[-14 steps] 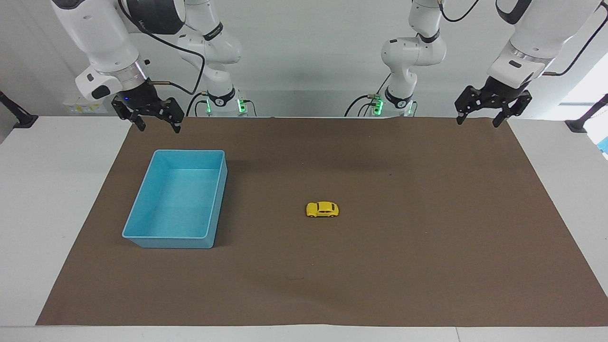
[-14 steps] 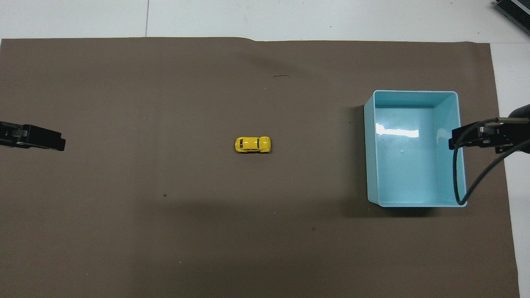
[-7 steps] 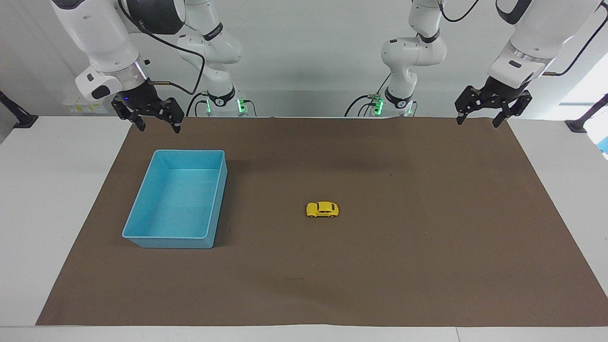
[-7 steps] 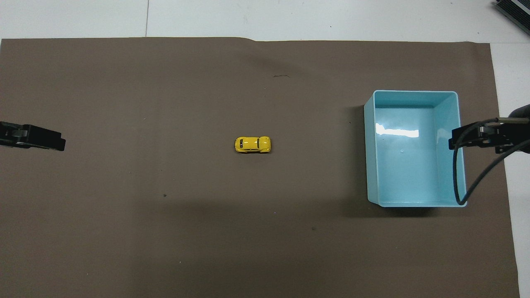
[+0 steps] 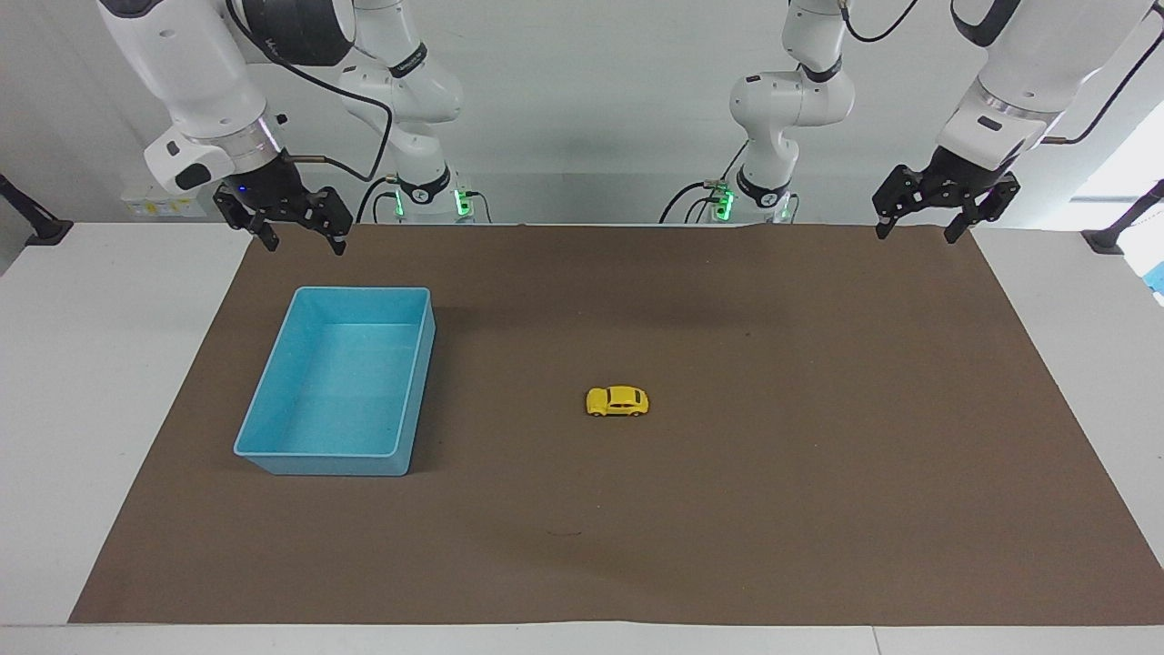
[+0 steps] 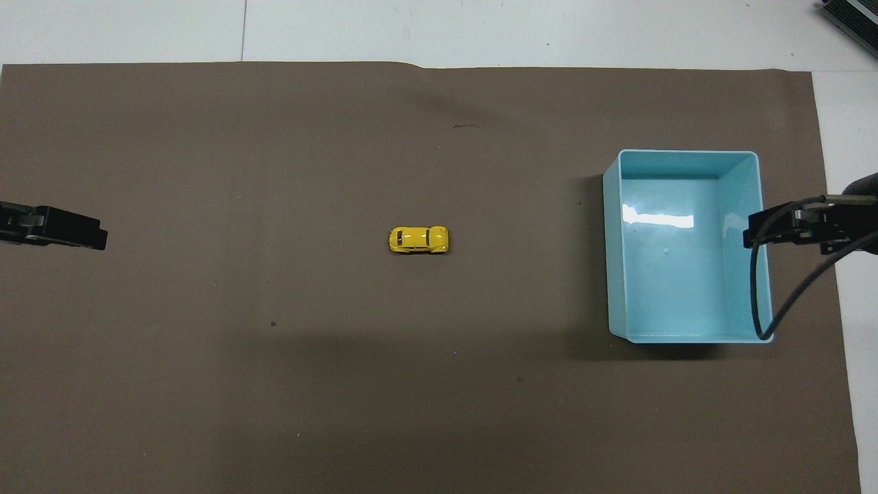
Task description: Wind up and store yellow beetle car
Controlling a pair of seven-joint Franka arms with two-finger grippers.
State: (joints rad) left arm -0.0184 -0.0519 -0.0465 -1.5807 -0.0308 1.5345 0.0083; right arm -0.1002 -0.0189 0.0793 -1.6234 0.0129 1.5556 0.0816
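Mid-mat on counter (image 5: 55, 364) you see yellow beetle car (image 5: 617, 401), nothing around it. Blue bin (image 5: 273, 455) well apart, toward right arm's end. Left pincer (image 5: 947, 205) and right pincer (image 5: 286, 218) both spread open, holding nothing, raised over mat's side edges.

One camera sits high across the table, facing both robots and taking in the whole brown mat (image 5: 818, 509). The other looks steeply down from above the robots' end, closer in. Both share the mat, turned half a turn between them
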